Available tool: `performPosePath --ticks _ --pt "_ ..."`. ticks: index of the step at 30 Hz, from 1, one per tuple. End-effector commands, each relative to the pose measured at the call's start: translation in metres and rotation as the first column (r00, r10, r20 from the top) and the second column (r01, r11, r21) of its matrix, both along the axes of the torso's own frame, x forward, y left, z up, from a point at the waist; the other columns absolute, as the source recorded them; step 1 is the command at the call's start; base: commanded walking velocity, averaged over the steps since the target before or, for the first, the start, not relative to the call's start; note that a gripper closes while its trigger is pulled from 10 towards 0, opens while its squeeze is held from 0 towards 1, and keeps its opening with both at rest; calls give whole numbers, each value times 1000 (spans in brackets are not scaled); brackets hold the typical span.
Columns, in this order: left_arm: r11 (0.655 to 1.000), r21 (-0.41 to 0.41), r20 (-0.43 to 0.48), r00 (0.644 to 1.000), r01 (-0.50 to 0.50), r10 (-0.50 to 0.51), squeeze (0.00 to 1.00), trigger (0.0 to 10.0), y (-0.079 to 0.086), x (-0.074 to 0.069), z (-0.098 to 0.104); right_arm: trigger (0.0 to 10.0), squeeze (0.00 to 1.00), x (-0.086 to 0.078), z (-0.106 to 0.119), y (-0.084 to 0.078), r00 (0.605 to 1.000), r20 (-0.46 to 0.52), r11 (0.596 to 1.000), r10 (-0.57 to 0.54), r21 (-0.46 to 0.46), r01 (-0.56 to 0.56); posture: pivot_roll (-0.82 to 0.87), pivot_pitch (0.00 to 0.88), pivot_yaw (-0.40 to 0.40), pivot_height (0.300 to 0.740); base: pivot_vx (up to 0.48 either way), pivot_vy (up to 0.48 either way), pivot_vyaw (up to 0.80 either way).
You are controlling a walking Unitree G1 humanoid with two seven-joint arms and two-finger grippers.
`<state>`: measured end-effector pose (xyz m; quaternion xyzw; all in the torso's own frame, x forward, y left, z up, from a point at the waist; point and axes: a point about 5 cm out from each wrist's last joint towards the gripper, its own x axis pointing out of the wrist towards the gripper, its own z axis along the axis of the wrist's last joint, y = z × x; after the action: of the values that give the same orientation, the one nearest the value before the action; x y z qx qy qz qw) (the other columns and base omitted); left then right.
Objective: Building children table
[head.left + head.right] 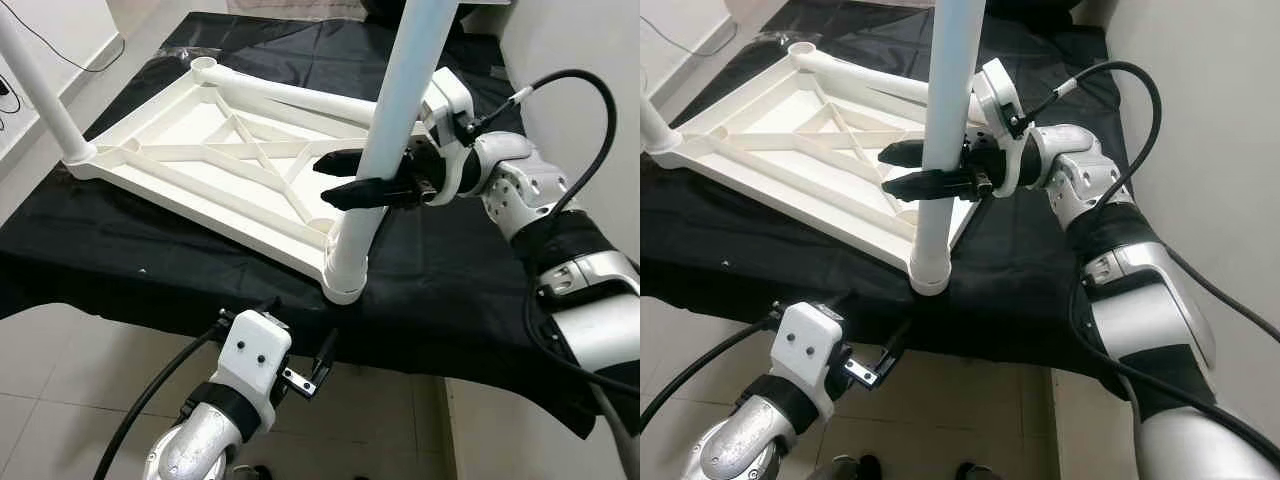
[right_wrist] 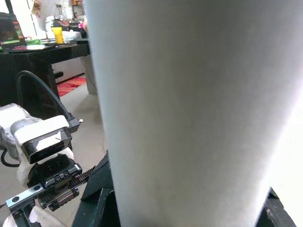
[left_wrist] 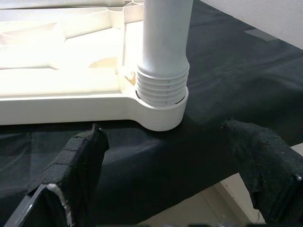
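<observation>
A white plastic table top [image 1: 200, 205] lies upside down on a black cloth. One white table leg [image 1: 395, 120] stands upright in the near right corner socket [image 1: 345, 282]. My right gripper [image 1: 323, 180] is shut on this leg at mid height, one black finger in front of it and one behind. The leg's threaded base [image 3: 163, 87] sits in the socket. A second leg [image 1: 35, 85] stands at the left corner. A third leg [image 1: 300, 100] lies along the far edge. My left gripper [image 3: 165, 156] is open at the front edge, holding nothing.
The black cloth [image 1: 450, 280] covers the work surface and drapes over its front edge. A pale wall [image 1: 585, 40] rises close on the right. Tiled floor [image 1: 60, 390] lies below the front edge. A black cable [image 1: 570, 85] loops over my right arm.
</observation>
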<state>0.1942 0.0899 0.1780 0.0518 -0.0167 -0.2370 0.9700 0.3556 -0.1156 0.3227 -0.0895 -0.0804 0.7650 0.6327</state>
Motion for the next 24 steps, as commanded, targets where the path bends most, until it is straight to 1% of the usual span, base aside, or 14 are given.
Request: performPosePath --ticks 1,4,6,8,9,10,11,13,16,21,22,24 --pt "1000 10 -6 1000 4 -3 0 10000 0 -4 -1 10000 0 1 -39 10 992 -122 992 18 -122 -33 166 269 -47 740 0 0 0" --pt "1000 9 -6 1000 0 0 0 10000 1 -4 -1 10000 0 -1 -37 22 991 -116 991 61 -116 -74 167 274 -47 740 0 0 0" --pt "1000 9 -6 1000 0 0 0 10000 1 -4 -1 10000 0 -1 -37 22 991 -116 991 61 -116 -74 167 274 -47 740 0 0 0" --pt "1000 10 -6 1000 -2 2 0 10000 2 -5 -1 10000 0 -4 -40 29 988 -121 987 91 -122 -106 170 277 -50 740 0 0 0" --pt "1000 10 -6 1000 -2 2 0 10000 2 -5 -1 10000 0 -4 -40 29 988 -121 987 91 -122 -106 170 277 -50 740 0 0 0" --pt "1000 12 -7 1000 -2 2 0 10000 2 -5 -1 10000 0 -6 -42 34 986 -123 983 115 -132 -131 169 278 -49 740 0 0 0" --pt "1000 12 -7 1000 -2 2 0 10000 2 -5 -1 10000 0 -6 -42 34 986 -123 983 115 -132 -131 169 278 -49 740 0 0 0" --pt "1000 12 -7 1000 -4 4 0 10000 2 -5 0 10000 0 -8 -47 44 981 -132 977 145 -140 -163 171 281 -50 740 0 0 0" --pt "1000 11 -7 1000 -4 4 0 10000 1 -5 0 10000 0 -8 -48 47 979 -140 977 148 -134 -167 171 281 -50 740 0 0 0" --pt "1000 11 -7 1000 -2 2 0 10000 0 -5 -1 10000 0 -2 -55 48 984 -139 982 107 -141 -127 166 278 -51 740 0 0 0" --pt "1000 9 -6 1000 -5 5 0 10000 0 -4 -1 10000 0 2 -55 47 986 -147 986 76 -133 -96 164 278 -52 740 0 0 0" --pt "1000 11 -3 1000 -6 6 0 10000 0 -3 -1 10000 0 9 -55 45 985 -172 996 -11 -88 -4 156 270 -54 740 0 0 0"
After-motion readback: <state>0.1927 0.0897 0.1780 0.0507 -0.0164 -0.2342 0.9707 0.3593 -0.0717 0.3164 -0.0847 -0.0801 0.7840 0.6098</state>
